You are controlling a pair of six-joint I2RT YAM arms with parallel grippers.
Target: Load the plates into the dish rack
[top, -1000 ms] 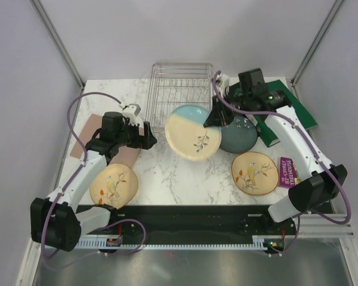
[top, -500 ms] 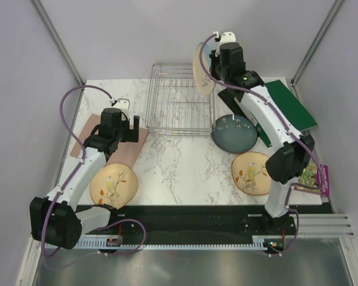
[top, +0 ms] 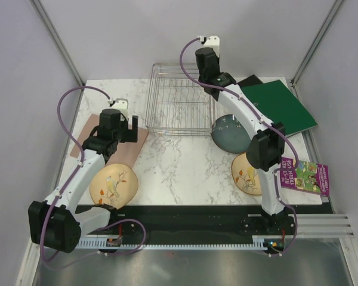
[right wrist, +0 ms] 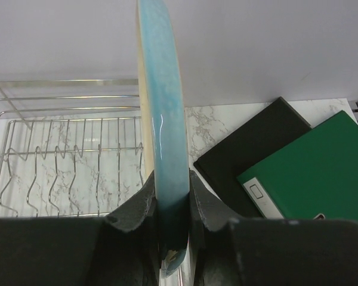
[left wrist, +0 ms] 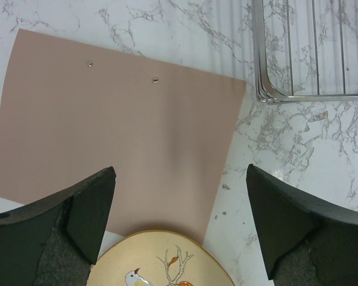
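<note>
Right wrist cam: right end effector (right wrist: 172,204) pinches the blue-rimmed plate (right wrist: 161,119) upright near the dish rack (right wrist: 59,150); left end effector (left wrist: 180,179) is spread wide.

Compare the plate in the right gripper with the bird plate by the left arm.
The held plate stands on edge, clamped in the right gripper; the bird plate lies flat on the table, ungripped. The held plate shows a light-blue rim; the bird plate is cream-yellow. Both have curved rims.

You see blue-rimmed plate (right wrist: 161,119) edge-on only, by dish rack (right wrist: 59,152): top cropped, bottom buried in right gripper (right wrist: 173,196). Right of dish rack, right arm (top: 244,113) covers part of slate-blue plate (top: 227,136).
</note>
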